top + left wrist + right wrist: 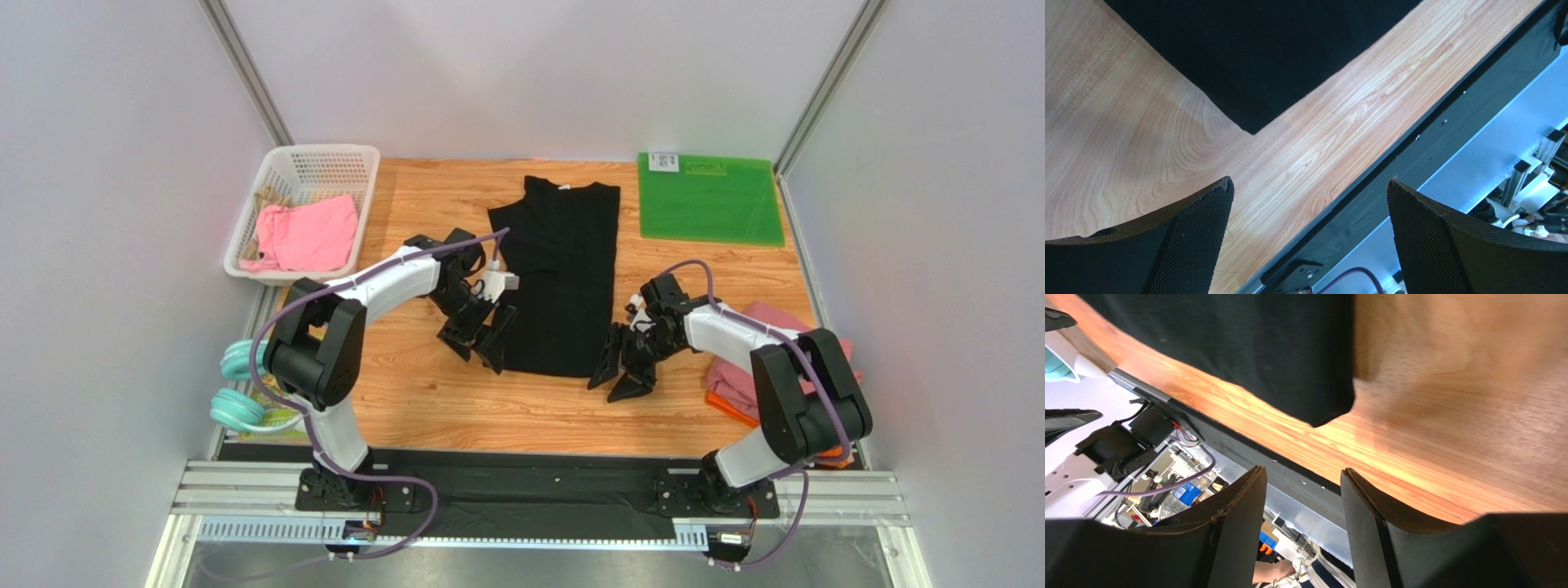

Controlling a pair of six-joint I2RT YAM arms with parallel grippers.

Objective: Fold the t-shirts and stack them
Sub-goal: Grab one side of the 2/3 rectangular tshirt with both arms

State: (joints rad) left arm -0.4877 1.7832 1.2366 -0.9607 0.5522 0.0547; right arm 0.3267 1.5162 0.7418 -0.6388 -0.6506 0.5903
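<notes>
1. Lying flat on table (491, 410): black t-shirt (558, 276), folded to a narrow strip.
2. Left hand (478, 341): spread wide, empty, at its near-left corner.
3. Right hand (620, 371): apart, empty, at near-right corner.
4. Pink t-shirt (307, 233) in basket (313, 157).

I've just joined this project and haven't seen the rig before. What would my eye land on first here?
A black t-shirt, folded into a long strip, lies in the middle of the wooden table. Both open grippers, the left gripper and the right gripper, sit just off its near corners and hold nothing. A bright green mat sits at the far right corner, and a white basket at far left holds a pink garment.
</notes>
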